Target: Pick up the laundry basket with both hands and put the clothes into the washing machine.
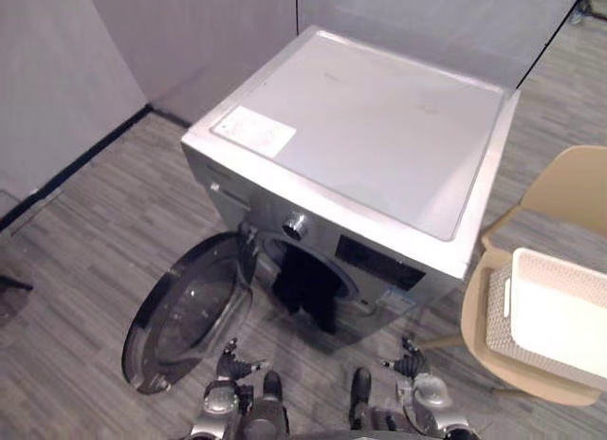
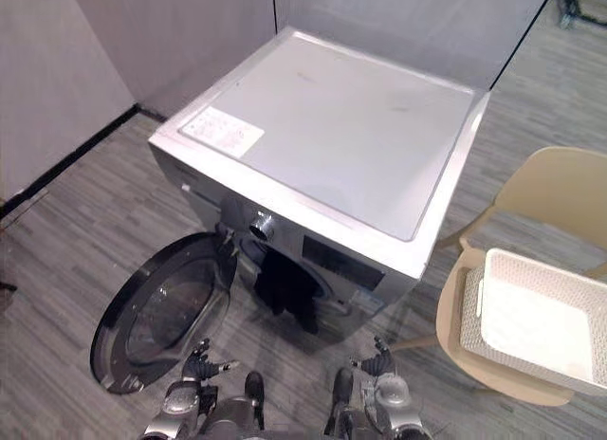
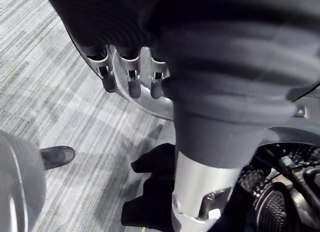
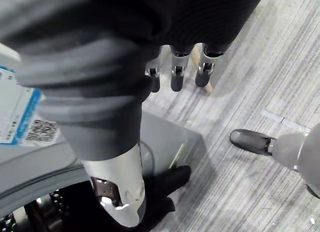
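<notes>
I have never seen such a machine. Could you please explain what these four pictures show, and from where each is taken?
This is a humanoid robot with two hands. The two wide pictures come from cameras in its head, looking down. They show a silver washing machine, its round door open, with dark clothes hanging from the opening. To the right, a white laundry basket stands on a beige chair. The two close pictures come from cameras on the wrists, each looking along its own hand. The left hand and the right hand are both open and hold nothing. Past them you see the grey floor.
</notes>
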Available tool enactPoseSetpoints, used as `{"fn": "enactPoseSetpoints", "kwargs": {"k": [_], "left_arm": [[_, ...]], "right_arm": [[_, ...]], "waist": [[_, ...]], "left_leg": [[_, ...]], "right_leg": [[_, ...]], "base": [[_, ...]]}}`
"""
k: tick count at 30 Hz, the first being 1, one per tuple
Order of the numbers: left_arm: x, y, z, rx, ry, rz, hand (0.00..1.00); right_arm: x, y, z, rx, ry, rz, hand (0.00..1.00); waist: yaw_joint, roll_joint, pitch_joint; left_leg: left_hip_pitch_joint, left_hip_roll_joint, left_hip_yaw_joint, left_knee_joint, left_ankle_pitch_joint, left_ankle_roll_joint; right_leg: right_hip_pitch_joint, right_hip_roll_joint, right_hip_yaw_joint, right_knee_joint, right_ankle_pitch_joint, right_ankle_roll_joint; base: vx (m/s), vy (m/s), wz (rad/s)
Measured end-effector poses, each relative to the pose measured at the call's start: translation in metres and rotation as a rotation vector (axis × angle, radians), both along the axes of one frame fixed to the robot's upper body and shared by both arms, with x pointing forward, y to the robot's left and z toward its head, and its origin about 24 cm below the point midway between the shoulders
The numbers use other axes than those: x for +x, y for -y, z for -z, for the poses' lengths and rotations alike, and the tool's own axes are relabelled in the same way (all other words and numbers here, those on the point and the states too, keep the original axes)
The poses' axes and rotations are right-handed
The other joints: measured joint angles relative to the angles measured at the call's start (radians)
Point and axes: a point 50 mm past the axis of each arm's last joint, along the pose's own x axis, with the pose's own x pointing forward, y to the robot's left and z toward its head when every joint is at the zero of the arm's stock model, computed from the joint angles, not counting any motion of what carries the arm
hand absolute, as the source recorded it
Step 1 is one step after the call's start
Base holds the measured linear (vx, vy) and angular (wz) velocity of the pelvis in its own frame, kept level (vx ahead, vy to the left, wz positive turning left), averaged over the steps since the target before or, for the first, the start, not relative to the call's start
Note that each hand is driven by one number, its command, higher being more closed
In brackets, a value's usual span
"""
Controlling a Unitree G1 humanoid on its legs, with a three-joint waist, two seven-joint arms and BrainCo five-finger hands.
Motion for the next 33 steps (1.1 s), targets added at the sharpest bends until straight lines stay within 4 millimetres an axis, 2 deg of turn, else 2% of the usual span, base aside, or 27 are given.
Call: {"fn": "enactPoseSetpoints", "kwargs": {"k": [2, 3, 5, 6, 7, 8, 9, 11, 12, 13, 15, 17, 18, 21, 23, 27, 33], "left_arm": [[0.022, 0.006, -0.013, -0.008, 0.070, 0.013, 0.00], [0.044, 0.010, -0.030, -0.018, 0.162, 0.005, 0.00], [0.073, 0.017, -0.055, -0.046, 0.282, -0.015, 0.00], [0.083, 0.019, -0.064, -0.054, 0.321, -0.018, 0.00], [0.097, 0.021, -0.079, -0.064, 0.383, -0.027, 0.00], [0.110, 0.022, -0.093, -0.090, 0.437, -0.055, 0.00], [0.117, 0.023, -0.101, -0.099, 0.463, -0.065, 0.00], [0.141, 0.026, -0.131, -0.149, 0.561, -0.100, 0.00], [0.154, 0.025, -0.149, -0.173, 0.618, -0.132, 0.00], [0.160, 0.023, -0.158, -0.185, 0.644, -0.150, 0.00], [0.176, 0.015, -0.186, -0.224, 0.723, -0.228, 0.00], [0.183, 0.010, -0.199, -0.240, 0.754, -0.270, 0.00], [0.187, 0.003, -0.206, -0.248, 0.767, -0.312, 0.00], [0.192, -0.006, -0.214, -0.271, 0.769, -0.383, 0.00], [0.195, -0.016, -0.222, -0.296, 0.778, -0.441, 0.00], [0.198, -0.017, -0.230, -0.339, 0.793, -0.469, 0.00], [0.212, -0.015, -0.271, -0.393, 0.893, -0.410, 0.00]], "right_arm": [[0.008, -0.001, -0.005, -0.002, 0.032, 0.006, 0.00], [0.018, -0.005, -0.012, 0.008, 0.070, 0.003, 0.00], [0.039, -0.016, -0.028, 0.017, 0.152, 0.008, 0.00], [0.046, -0.019, -0.033, 0.022, 0.181, 0.013, 0.00], [0.055, -0.022, -0.041, 0.028, 0.216, 0.018, 0.00], [0.070, -0.023, -0.052, 0.021, 0.262, 0.021, 0.00], [0.078, -0.024, -0.059, 0.028, 0.288, 0.026, 0.00], [0.103, -0.023, -0.082, 0.044, 0.373, 0.064, 0.00], [0.117, -0.021, -0.097, 0.059, 0.424, 0.097, 0.00], [0.124, -0.020, -0.106, 0.064, 0.450, 0.112, 0.00], [0.146, -0.019, -0.134, 0.081, 0.536, 0.140, 0.00], [0.157, -0.014, -0.150, 0.085, 0.583, 0.167, 0.00], [0.165, -0.015, -0.163, 0.105, 0.622, 0.179, 0.00], [0.178, -0.009, -0.187, 0.102, 0.687, 0.204, 0.00], [0.186, -0.008, -0.206, 0.115, 0.739, 0.221, 0.00], [0.190, -0.002, -0.218, 0.113, 0.776, 0.237, 0.00], [0.192, 0.009, -0.227, 0.111, 0.805, 0.254, 0.00]], "waist": [[-0.007, -0.003, 0.034], [-0.018, -0.015, 0.080], [-0.023, -0.024, 0.106], [-0.027, -0.040, 0.113], [-0.026, -0.057, 0.130], [-0.026, -0.041, 0.151], [-0.031, -0.043, 0.155], [-0.030, -0.047, 0.164], [-0.030, -0.050, 0.180], [-0.030, -0.050, 0.187], [-0.030, -0.053, 0.201], [-0.032, -0.059, 0.204], [-0.033, -0.071, 0.211], [-0.033, -0.076, 0.214], [-0.047, -0.094, 0.223], [-0.053, -0.103, 0.228], [-0.055, -0.107, 0.224]], "left_leg": [[-0.075, 0.001, 0.001, 0.076, -0.012, 0.003], [-0.144, 0.004, 0.001, 0.178, -0.043, 0.008], [-0.303, 0.060, 0.021, 0.329, -0.101, 0.033], [-0.356, 0.061, 0.030, 0.383, -0.118, 0.034], [-0.417, 0.059, 0.031, 0.478, -0.151, 0.032], [-0.490, 0.078, 0.013, 0.564, -0.177, 0.033], [-0.528, 0.087, 0.010, 0.594, -0.182, 0.035], [-0.681, 0.101, -0.004, 0.691, -0.195, 0.035], [-0.759, 0.110, -0.014, 0.752, -0.205, 0.033], [-0.800, 0.112, -0.024, 0.784, -0.211, 0.030], [-0.960, 0.133, -0.054, 0.919, -0.243, 0.030], [-1.043, 0.142, -0.069, 0.995, -0.262, 0.027], [-1.096, 0.145, -0.079, 1.052, -0.276, 0.026], [-1.211, 0.158, -0.108, 1.163, -0.309, 0.025], [-1.277, 0.161, -0.116, 1.216, -0.321, 0.023], [-1.327, 0.169, -0.124, 1.273, -0.342, 0.022], [-1.378, 0.169, -0.128, 1.293, -0.357, 0.036]], "right_leg": [[-0.103, -0.022, 0.002, 0.139, -0.049, -0.005], [-0.194, -0.040, 0.014, 0.269, -0.097, -0.013], [-0.364, -0.041, 0.022, 0.438, -0.137, -0.035], [-0.435, -0.077, 0.023, 0.598, -0.191, -0.046], [-0.473, -0.093, 0.036, 0.674, -0.302, -0.037], [-0.536, -0.087, 0.034, 0.736, -0.322, -0.037], [-0.576, -0.088, 0.036, 0.767, -0.330, -0.045], [-0.728, -0.089, 0.043, 0.862, -0.348, -0.053], [-0.805, -0.090, 0.047, 0.920, -0.355, -0.057], [-0.844, -0.090, 0.050, 0.949, -0.361, -0.059], [-0.997, -0.090, 0.055, 1.073, -0.384, -0.068], [-1.079, -0.090, 0.061, 1.145, -0.399, -0.074], [-1.137, -0.090, 0.072, 1.203, -0.413, -0.079], [-1.245, -0.089, 0.076, 1.302, -0.437, -0.085], [-1.313, -0.090, 0.085, 1.354, -0.447, -0.082], [-1.363, -0.088, 0.091, 1.402, -0.457, -0.084], [-1.404, -0.088, 0.091, 1.407, -0.458, -0.085]], "base": [[-0.25, 0.015, -0.13], [-0.30, 0.003, -0.25], [-0.33, -0.090, -0.54], [-0.21, -0.154, -0.35], [-0.16, -0.117, -0.23], [-0.16, -0.096, -0.20], [-0.19, -0.096, -0.19], [-0.22, -0.125, -0.03], [-0.20, -0.112, -0.04], [-0.18, -0.095, -0.09], [-0.14, -0.061, -0.09], [-0.07, -0.028, -0.05], [-0.04, -0.023, -0.05], [-0.02, -0.009, -0.07], [0.00, 0.004, -0.03], [0.01, 0.009, -0.06], [0.04, 0.017, -0.02]]}}
